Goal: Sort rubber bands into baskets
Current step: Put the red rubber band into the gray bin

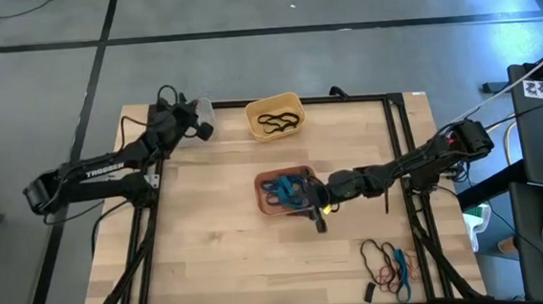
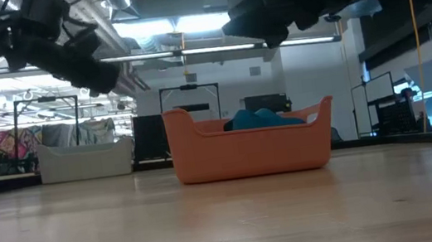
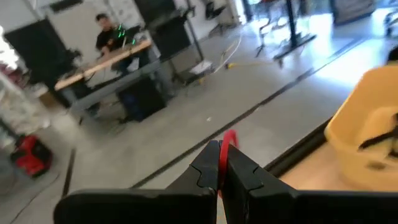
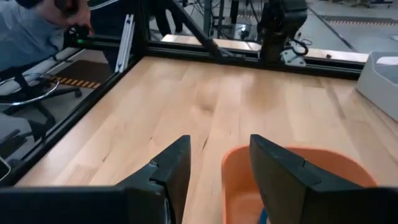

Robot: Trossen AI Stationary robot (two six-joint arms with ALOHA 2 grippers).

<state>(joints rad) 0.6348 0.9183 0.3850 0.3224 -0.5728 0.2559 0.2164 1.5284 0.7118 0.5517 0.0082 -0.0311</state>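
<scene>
The smooth, rounded salmon basket (image 1: 267, 202) held floppy teal bands (image 1: 287, 188) mid-table, the yellow basket (image 1: 275, 105) held black bands (image 1: 279, 124), and loose loops (image 1: 387, 264) lay near the wooden table's (image 1: 211, 242) front right corner. The left arm, lettered "TROSSEN", reached toward the back edge with its left gripper (image 3: 222, 163) clamped on a thin red band (image 3: 224, 155). The right gripper (image 4: 217, 163) hung well above the salmon basket, jaws apart and empty.
</scene>
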